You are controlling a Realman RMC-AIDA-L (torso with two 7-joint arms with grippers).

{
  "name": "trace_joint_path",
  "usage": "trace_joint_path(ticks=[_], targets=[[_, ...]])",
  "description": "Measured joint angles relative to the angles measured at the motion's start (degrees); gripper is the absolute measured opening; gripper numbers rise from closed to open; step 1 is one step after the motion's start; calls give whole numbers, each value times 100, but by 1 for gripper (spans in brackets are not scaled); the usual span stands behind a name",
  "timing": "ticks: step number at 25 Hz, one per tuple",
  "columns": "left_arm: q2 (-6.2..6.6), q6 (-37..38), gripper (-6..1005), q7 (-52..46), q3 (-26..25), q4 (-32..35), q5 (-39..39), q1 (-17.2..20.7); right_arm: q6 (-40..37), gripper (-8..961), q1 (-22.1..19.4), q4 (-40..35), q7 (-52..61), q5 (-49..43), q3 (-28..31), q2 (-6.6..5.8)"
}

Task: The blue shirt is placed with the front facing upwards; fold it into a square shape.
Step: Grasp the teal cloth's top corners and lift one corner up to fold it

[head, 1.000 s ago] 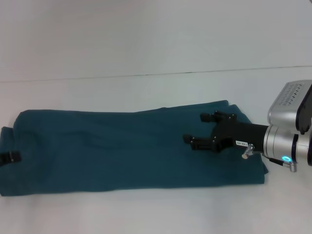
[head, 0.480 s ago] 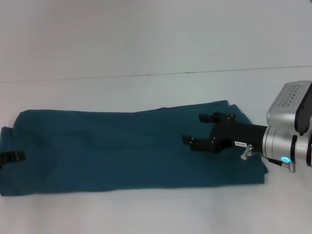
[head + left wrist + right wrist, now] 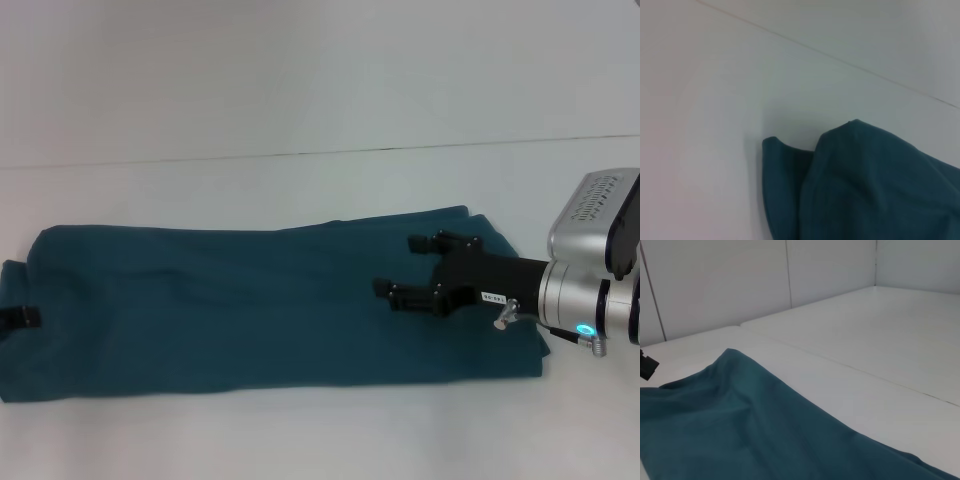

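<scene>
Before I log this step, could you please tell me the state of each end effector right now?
Left end effector: at the far left edge of the dark teal-blue cotton shirt; holding nothing, though whether it is open or closed cannot be told.
Right end effector: open over the shirt, holding nothing.

right gripper (image 3: 408, 268): black, with 2 fingers (image 3: 432, 241) built of blocky segments
label: a small white sticker marked the black body
wrist: a silver cylinder carried a glowing cyan ring and a silver screw
housing: a silver perforated box sat above
left gripper (image 3: 20, 317): black tip only
</scene>
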Motion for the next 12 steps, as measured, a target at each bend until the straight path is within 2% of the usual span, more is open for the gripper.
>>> trace_joint_path(ticks=[12], targets=[[16, -446, 856, 15, 12, 339, 203, -160, -15, 910, -1, 0, 9, 3, 0, 18]])
